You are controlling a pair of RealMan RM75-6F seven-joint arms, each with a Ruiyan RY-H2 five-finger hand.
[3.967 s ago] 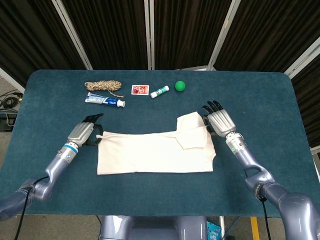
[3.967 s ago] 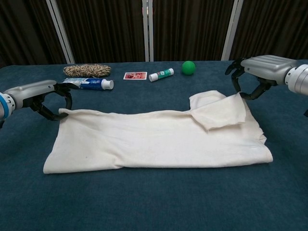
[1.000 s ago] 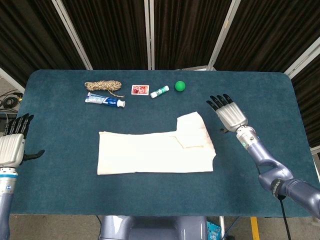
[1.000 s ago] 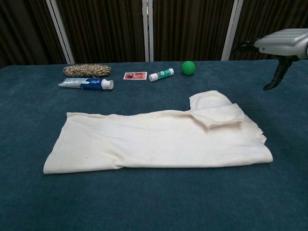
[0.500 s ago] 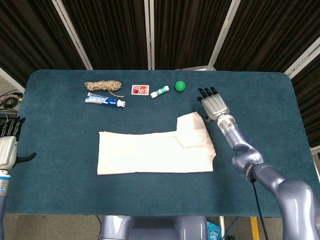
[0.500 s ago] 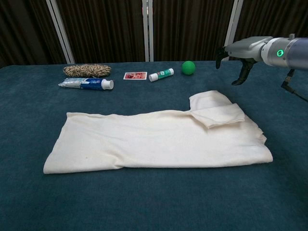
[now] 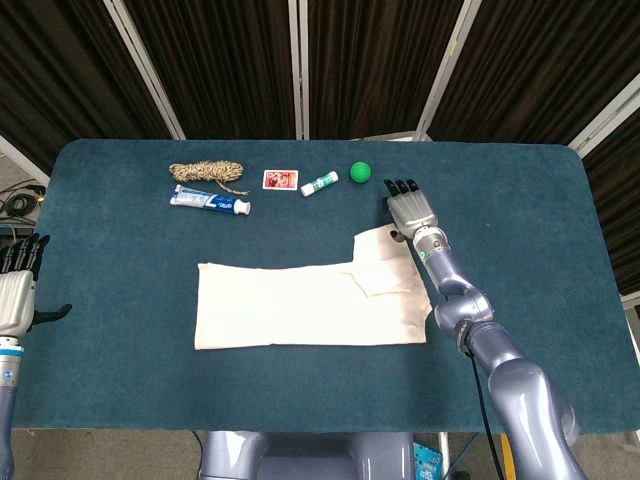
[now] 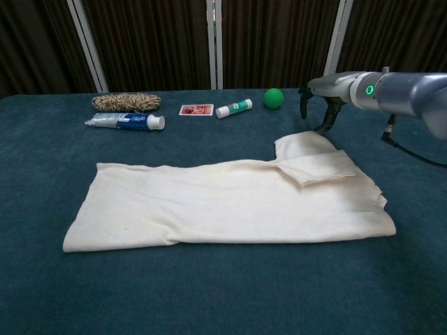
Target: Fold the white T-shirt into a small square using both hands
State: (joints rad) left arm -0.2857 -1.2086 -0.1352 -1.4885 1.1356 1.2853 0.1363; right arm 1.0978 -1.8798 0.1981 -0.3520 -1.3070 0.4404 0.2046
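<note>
The white T-shirt (image 7: pixel 310 300) (image 8: pixel 223 199) lies on the blue table as a long band folded lengthwise, with a sleeve flap turned over near its right end. My right hand (image 7: pixel 408 210) (image 8: pixel 323 94) hovers just past the shirt's far right corner, fingers apart and pointing down, holding nothing. My left hand (image 7: pixel 15 290) is far out at the table's left edge, fingers spread, well away from the shirt; the chest view does not show it.
Along the far side lie a coil of rope (image 7: pixel 205 172), a toothpaste tube (image 7: pixel 210 202), a small card (image 7: pixel 280 180), a glue stick (image 7: pixel 320 183) and a green ball (image 7: pixel 360 171). The ball is close to my right hand.
Both hands let go of the shirt's ends and drew away. Since a second ago my right hand has swung left and forward to the shirt's far right corner. The left hand is now almost still.
</note>
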